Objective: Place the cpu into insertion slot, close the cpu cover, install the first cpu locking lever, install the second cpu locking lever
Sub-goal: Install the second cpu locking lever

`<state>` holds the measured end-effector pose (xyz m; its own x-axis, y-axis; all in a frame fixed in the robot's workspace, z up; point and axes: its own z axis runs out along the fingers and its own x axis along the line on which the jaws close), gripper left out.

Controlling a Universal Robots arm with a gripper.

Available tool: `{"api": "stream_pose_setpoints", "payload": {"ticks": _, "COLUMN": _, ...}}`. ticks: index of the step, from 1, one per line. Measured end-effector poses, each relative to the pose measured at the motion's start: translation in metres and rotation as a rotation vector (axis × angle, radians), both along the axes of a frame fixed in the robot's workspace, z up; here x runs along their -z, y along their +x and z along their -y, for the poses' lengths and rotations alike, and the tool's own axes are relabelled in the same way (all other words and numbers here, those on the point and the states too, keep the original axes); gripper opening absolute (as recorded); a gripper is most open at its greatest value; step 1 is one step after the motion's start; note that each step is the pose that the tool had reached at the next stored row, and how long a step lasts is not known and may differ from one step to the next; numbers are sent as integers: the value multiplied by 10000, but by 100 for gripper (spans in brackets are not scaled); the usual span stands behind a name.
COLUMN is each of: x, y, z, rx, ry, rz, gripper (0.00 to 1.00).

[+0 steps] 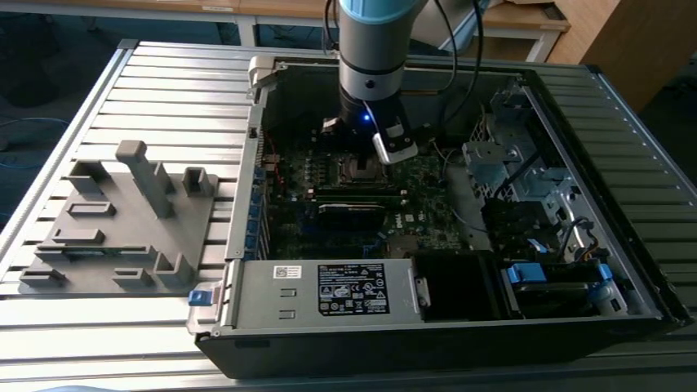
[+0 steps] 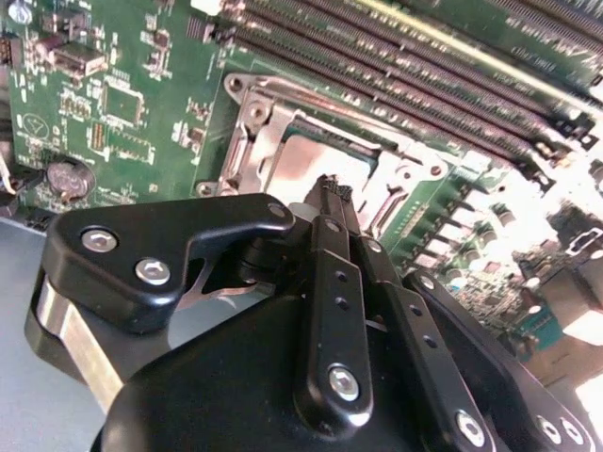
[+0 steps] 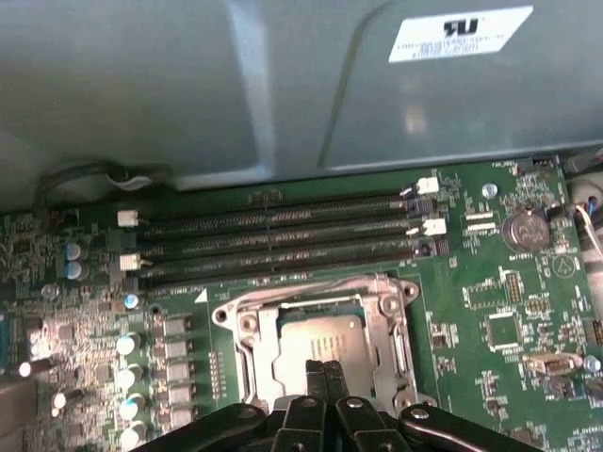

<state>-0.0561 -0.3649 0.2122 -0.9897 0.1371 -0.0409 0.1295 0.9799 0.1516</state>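
While we hang low inside the open computer case [image 1: 610, 245], our fingers [image 3: 325, 369] are pressed together with nothing between them, their tips right over the cpu [image 3: 320, 336]. Just beyond the tips, the cpu lies flat in the insertion slot [image 3: 259, 353], and the cpu cover [image 3: 391, 348] frames it closely on the green motherboard [image 3: 490, 282]. Farther past the fingers run the long black memory slots [image 3: 283, 240].

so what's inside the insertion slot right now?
The cpu lies inside the insertion slot, its silver-grey top showing through the cover frame. The closed gripper hides its near edge; the contacts beneath are covered.
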Motion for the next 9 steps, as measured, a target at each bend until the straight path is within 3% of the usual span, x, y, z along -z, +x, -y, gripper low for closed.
{"api": "stream_pose_setpoints", "payload": {"ticks": 9, "x": -34, "y": 9, "z": -17, "rx": -1, "ry": 2, "rz": -18, "gripper": 11}}
